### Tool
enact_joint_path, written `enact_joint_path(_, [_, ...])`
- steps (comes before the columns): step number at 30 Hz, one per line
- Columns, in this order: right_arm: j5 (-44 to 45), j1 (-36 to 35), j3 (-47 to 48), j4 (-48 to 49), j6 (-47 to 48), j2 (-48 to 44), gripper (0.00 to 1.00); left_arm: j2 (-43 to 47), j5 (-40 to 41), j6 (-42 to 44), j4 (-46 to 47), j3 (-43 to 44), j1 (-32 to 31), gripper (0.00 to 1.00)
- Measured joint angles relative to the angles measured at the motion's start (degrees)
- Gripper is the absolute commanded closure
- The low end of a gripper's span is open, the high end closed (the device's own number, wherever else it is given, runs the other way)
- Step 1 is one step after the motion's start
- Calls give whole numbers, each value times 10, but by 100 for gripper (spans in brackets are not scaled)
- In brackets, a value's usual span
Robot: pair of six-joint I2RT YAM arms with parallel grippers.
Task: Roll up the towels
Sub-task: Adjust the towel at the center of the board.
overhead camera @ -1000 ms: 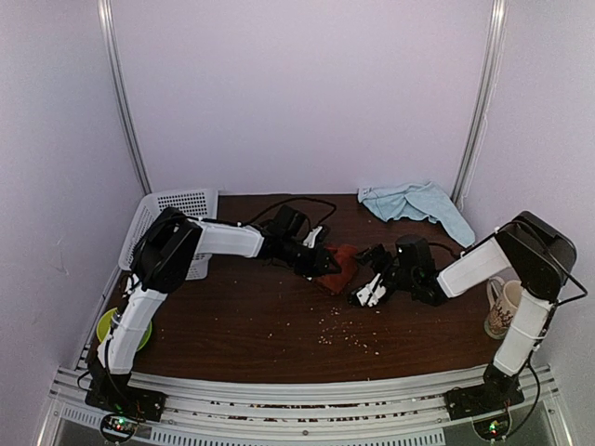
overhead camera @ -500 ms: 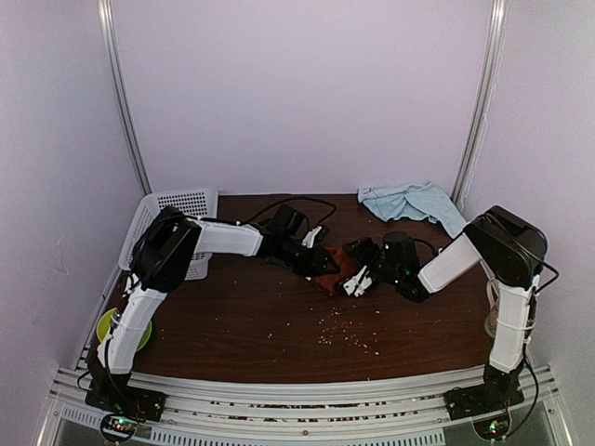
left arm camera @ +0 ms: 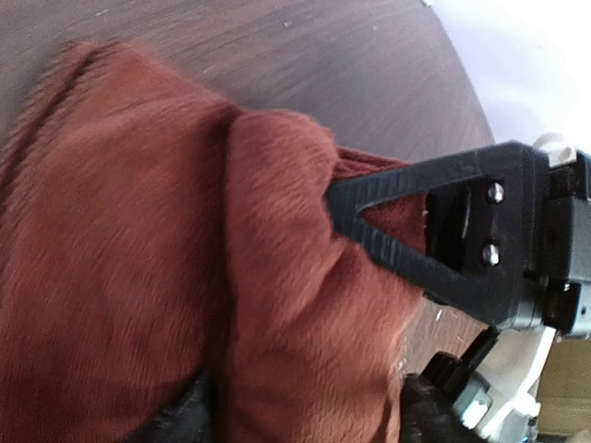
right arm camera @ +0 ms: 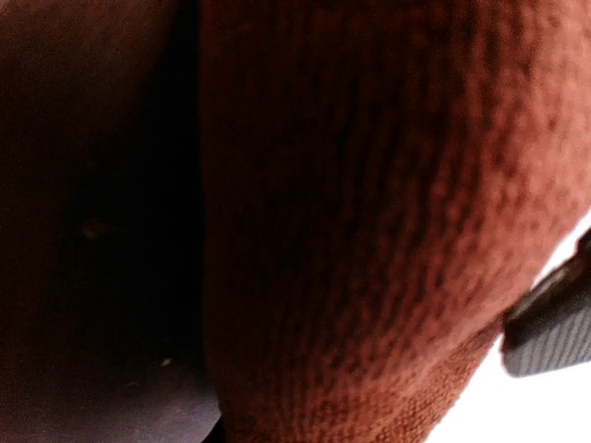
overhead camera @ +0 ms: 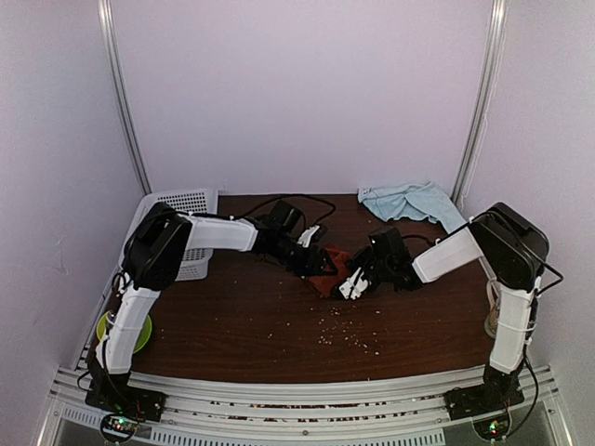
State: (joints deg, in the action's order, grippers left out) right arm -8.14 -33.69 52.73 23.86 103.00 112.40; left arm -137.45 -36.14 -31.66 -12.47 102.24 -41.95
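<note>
The rust-red towel [overhead camera: 331, 263] lies bunched in a thick fold at mid-table, between both grippers. My left gripper [overhead camera: 313, 261] is at its left side. In the left wrist view its jaws stand apart on either side of the fold [left arm camera: 277, 305], so it is open. My right gripper [overhead camera: 351, 279] comes in from the right, and one of its black fingers [left arm camera: 406, 254] presses on the fold's top. Red cloth [right arm camera: 369, 231] fills the right wrist view; the gripper is closing on it. The light-blue towel [overhead camera: 409, 200] lies crumpled at the back right, untouched.
A white basket [overhead camera: 167, 218] stands at the back left. A green dish [overhead camera: 116, 325] sits by the left arm's base. A mug [overhead camera: 502, 307] stands at the right edge. Crumbs [overhead camera: 344, 332] dot the wood in front of the towel.
My right gripper has moved left onto the red towel and is closing on it. My left gripper's jaws have widened at the towel's other side.
</note>
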Motion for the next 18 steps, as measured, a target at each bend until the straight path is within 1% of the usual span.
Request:
enact_joint_path(1, [-1, -1, 8, -28, -9, -5, 74, 9, 7, 7, -13, -4, 0, 22])
enact_joint_path(4, [-7, -2, 44, -115, -39, -14, 74, 48, 45, 34, -58, -25, 1, 19])
enact_joint_path(7, [-15, -2, 89, -206, -73, -16, 74, 96, 89, 62, -90, -54, 5, 18])
enact_joint_path(14, [-36, -7, 177, -410, -135, -16, 73, 263, 174, 120, -72, -179, 10, 17])
enact_joint_path(18, [-51, -10, 255, -539, -176, 12, 74, 315, 203, 148, -43, -217, 1, 16])
